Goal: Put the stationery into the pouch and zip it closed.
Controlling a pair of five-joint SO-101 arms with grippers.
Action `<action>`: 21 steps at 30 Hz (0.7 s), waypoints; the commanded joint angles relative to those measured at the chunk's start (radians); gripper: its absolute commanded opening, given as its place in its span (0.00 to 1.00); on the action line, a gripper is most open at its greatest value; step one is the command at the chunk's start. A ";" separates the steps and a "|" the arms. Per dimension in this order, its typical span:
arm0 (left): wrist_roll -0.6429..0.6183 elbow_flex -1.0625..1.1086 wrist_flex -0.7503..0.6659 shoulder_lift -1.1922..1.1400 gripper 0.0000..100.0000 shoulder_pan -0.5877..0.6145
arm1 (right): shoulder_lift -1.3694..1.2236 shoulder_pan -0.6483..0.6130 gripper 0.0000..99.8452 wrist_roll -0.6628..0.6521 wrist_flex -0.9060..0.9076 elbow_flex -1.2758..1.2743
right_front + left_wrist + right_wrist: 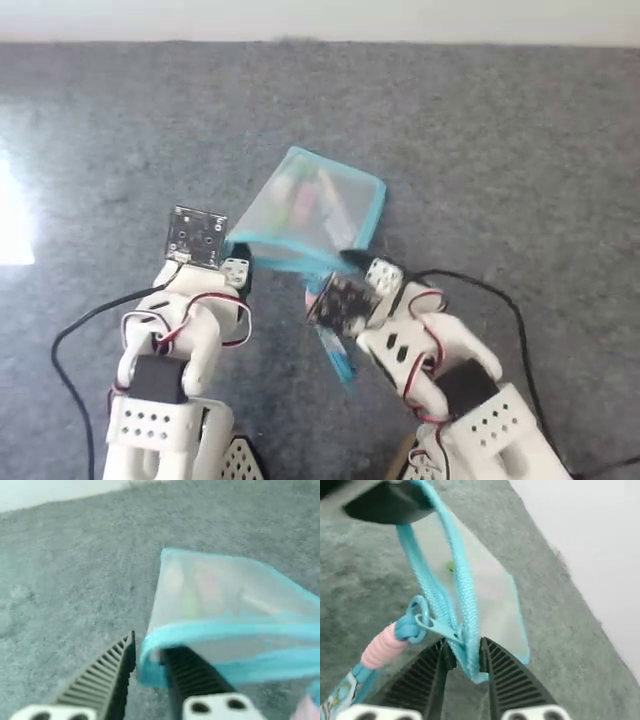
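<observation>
- Grip: right claw (465,647) nipped shut on zip tape of pouch (310,210), just beside slider (442,627).
- Left claw (150,647) pinched on opposite corner; pouch raised over bench (500,150), stationery (305,200) inside, mouth open.
- Likely best: hold tape taut between both grips; draw slider straight along it.

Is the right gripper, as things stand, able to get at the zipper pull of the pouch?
Probably yes, but only after letting go. The right gripper is shut on the edge of the pouch, and the zipper pull hangs right beside it, with nothing in between.
</observation>
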State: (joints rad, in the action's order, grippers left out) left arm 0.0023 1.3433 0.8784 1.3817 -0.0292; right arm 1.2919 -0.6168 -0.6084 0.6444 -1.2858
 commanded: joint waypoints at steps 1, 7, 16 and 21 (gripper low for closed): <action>0.006 -0.140 0.083 0.014 0.25 0.035 | -0.131 0.068 0.01 0.018 -0.054 0.138; 0.009 -0.260 0.244 0.014 0.28 0.074 | -0.420 0.074 0.01 0.072 -0.082 0.342; 0.012 -0.257 0.245 0.012 0.29 -0.060 | -0.630 0.073 0.01 0.160 -0.010 0.578; 0.009 -0.156 0.117 0.011 0.29 -0.104 | -0.590 0.064 0.01 0.163 0.031 0.577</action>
State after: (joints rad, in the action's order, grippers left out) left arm 0.0023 1.1316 1.1162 1.3832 -0.0997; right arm 0.6659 -0.5662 -0.4626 0.6398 -0.7687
